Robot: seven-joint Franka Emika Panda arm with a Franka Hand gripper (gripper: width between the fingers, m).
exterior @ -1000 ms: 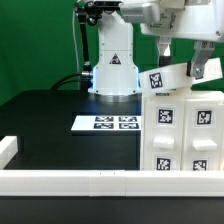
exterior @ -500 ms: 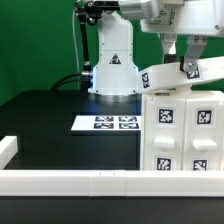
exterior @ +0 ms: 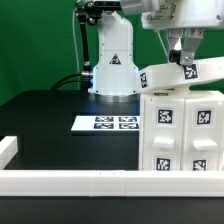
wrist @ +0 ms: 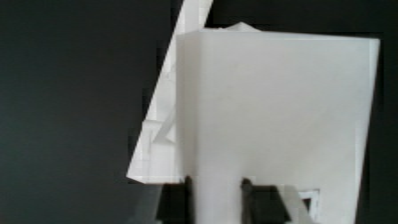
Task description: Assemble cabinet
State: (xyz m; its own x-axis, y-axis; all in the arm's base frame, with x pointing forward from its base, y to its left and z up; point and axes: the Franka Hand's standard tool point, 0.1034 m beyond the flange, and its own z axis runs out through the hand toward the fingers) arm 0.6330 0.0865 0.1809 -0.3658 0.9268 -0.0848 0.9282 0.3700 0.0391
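Cabinet [exterior: 181, 130] stands at the right edge of the exterior frame, lower right, tagged front faces toward the camera, behind the white rail [exterior: 70, 180]. Gripper [exterior: 187, 68] at upper right is just above a tilted white tagged panel [exterior: 170, 75] lying across the cabinet top. Marker board [exterior: 106, 123] lies flat at centre on the black table [exterior: 50, 115]. In the wrist view the panel [wrist: 267, 110] fills the centre of the frame.

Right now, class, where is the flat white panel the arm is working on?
In the exterior view the panel is at the upper right, tilted, just above the top of the cabinet, just below the gripper; the marker board lies lower, to its left.
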